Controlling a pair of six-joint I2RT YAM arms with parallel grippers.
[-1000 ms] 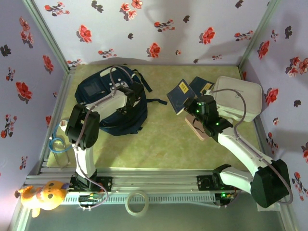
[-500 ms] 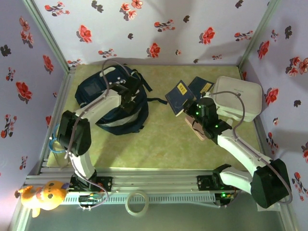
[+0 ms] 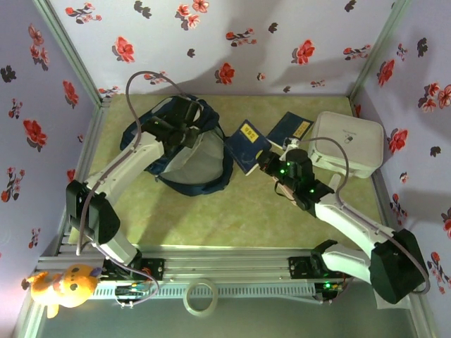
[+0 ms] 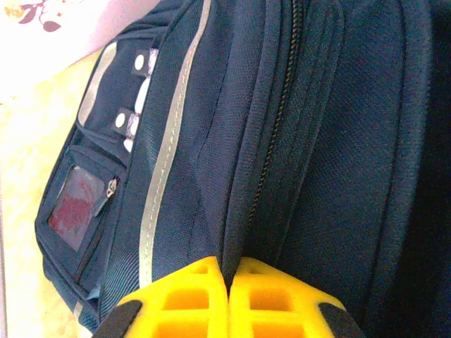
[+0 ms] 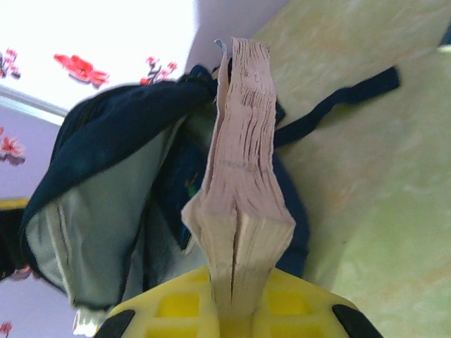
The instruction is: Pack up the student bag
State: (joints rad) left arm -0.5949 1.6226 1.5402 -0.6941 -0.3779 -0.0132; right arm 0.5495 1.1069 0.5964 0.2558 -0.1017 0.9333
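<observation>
The left end effector [image 4: 227, 285] is closed tight on a fold of the student bag [image 3: 190, 158], beside a zipper line near the bag's far rim. The bag sits on the left half of the bench [image 3: 232, 218], its mouth gaping wide and its pale lining showing. Just right of the bag's opening, a blue book [image 3: 246, 144] with a yellow label is held with its cover facing up. The right end effector [image 3: 269, 166] is clamped on this book, and in the wrist view the page block points toward the open mouth. Farther right of the bag lies a second blue book [image 3: 290, 129], with a white box [image 3: 349, 144] just beyond it.
</observation>
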